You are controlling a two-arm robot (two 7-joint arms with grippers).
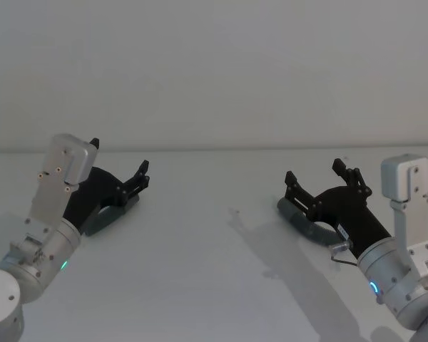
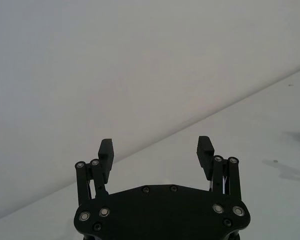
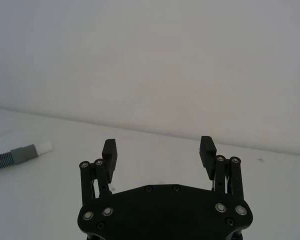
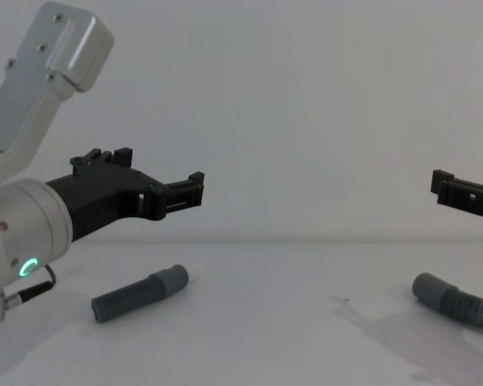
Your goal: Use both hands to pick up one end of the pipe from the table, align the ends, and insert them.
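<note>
Setting: white table (image 1: 214, 285) running back to a bare pale wall, its far edge a straight line behind both arms.
Left pipe piece (image 4: 133, 296): lies flat toward the table's left side, with its long axis slanting from the near-left inward and away. The end with the white tip (image 3: 44, 147) points at the table's middle.
Right pipe piece (image 4: 460, 304): lies flat toward the table's right side and is slightly curved. Its plain open cuff (image 4: 427, 286) faces the table's middle, and the corrugated body trails toward the right edge.
Left gripper (image 2: 155, 149): fingers spread wide, holding nothing. It hangs above the left pipe piece with clear air between, reaching along much the same slant as the piece.
Right gripper (image 3: 158, 147): likewise spread and empty. It hangs above the right pipe piece without touching it.
Gap: white tip and open cuff face each other across the table's middle, well apart.
Key relation: each piece lies below its own arm's gripper, so each arm is the nearer one for its piece, and the move is chiefly downward.
Next move, judged: lower each gripper, set the fingers across the piece's long axis, and close just behind the cuff.
Risk, judged: a grip far out on the soft corrugation would let the cuff droop and spoil the alignment.
</note>
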